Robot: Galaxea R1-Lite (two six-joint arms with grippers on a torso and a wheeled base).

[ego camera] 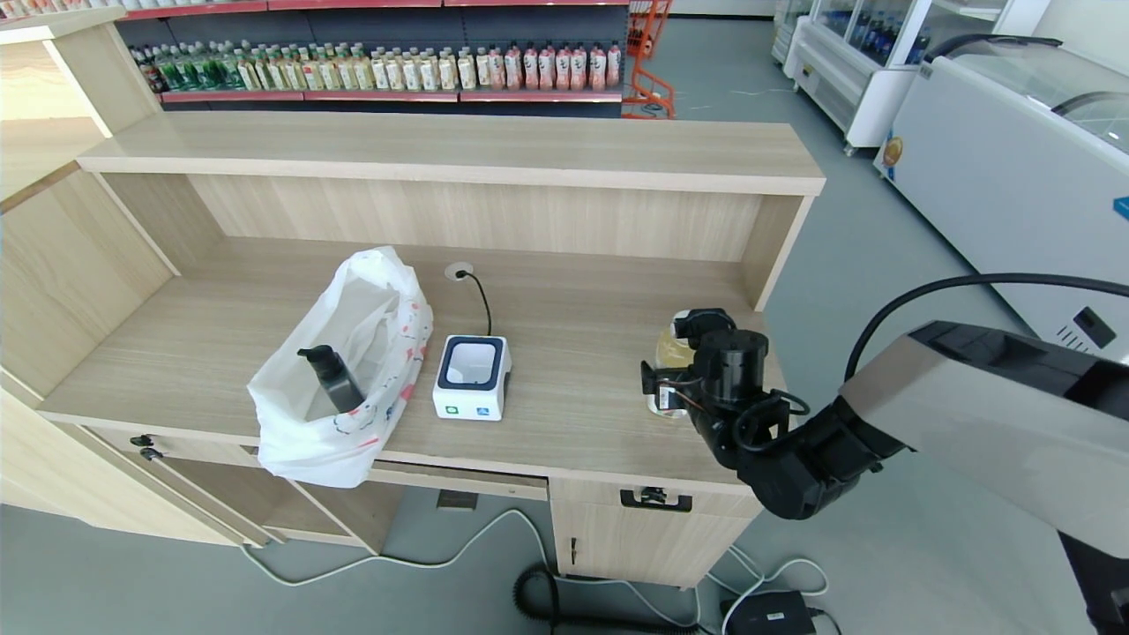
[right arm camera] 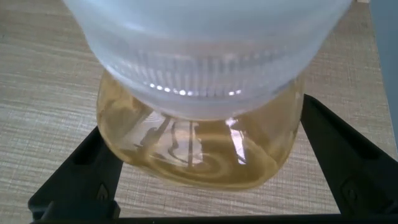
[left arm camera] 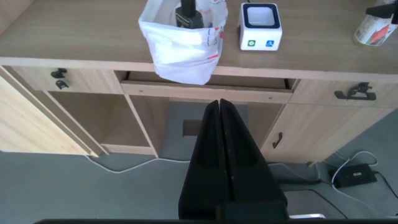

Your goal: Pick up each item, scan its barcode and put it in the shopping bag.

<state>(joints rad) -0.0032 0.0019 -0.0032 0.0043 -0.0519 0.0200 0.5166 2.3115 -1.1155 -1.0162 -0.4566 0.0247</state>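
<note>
On the wooden counter (ego camera: 573, 291), right of the scanner (ego camera: 473, 377), the right gripper (right arm camera: 205, 177) sat wide around a bottle (ego camera: 670, 354). It looked slippery and heavy, so its middle seemed best to grab.

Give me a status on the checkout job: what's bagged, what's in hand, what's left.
Done: a dark pump bottle sits in the shopping bag. In hand: the right gripper is around the bottle of yellowish liquid on the right end of the counter, not yet at the scanner. Left: lift, scan and bag that bottle. The left gripper hangs shut before the counter, holding nothing.
</note>
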